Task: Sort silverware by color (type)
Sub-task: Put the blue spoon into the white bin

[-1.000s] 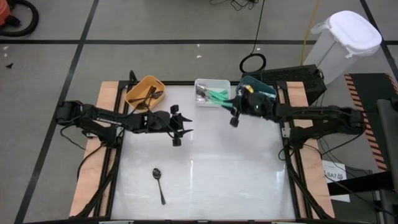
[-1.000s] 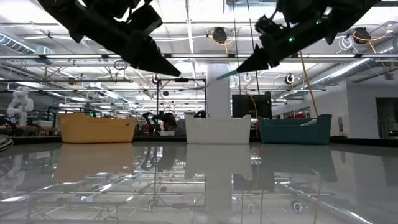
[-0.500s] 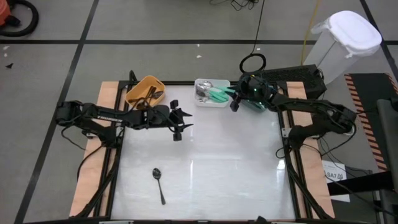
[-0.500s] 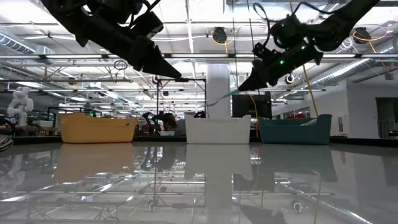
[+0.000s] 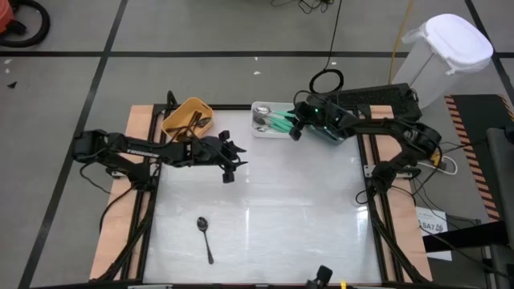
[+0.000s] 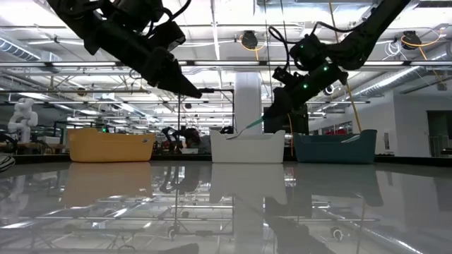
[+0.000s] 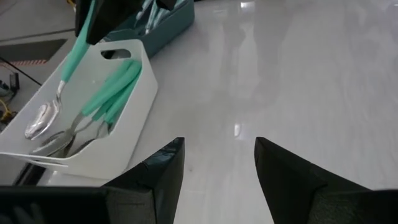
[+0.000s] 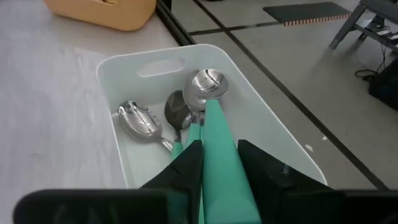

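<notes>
Gleaming white table [image 5: 273,209], right gripper [image 8: 214,163] clamping mint spoon [image 8: 214,134], left gripper [image 7: 214,165] empty, spread.

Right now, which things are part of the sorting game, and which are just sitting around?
In the game:
- mint-handled spoon in the right pincer
- black-handled spoon
- white bin, orange bin, teal bin

Just sitting around:
- big white container
- cable loop

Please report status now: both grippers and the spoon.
Right gripper shut on mint-green-handled metal spoon, over white plastic bin. Left gripper open, empty, above table. Nothing in the way.
</notes>
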### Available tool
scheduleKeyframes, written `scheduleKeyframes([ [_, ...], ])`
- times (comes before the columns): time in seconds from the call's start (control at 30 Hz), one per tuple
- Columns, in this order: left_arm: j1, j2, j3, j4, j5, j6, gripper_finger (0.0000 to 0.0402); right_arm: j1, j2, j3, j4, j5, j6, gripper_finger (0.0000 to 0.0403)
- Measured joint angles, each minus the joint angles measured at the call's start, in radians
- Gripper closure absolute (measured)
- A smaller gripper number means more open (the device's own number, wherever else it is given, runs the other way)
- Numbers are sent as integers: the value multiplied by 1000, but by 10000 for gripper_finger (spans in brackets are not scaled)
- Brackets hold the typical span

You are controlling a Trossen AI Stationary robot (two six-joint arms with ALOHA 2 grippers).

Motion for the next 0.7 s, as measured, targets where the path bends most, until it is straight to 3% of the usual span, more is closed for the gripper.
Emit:
scheduleKeyframes([
  [0.7, -9, 64, 0, -2, -1, -29, 206, -22, 27, 14, 1, -22, -22, 299],
])
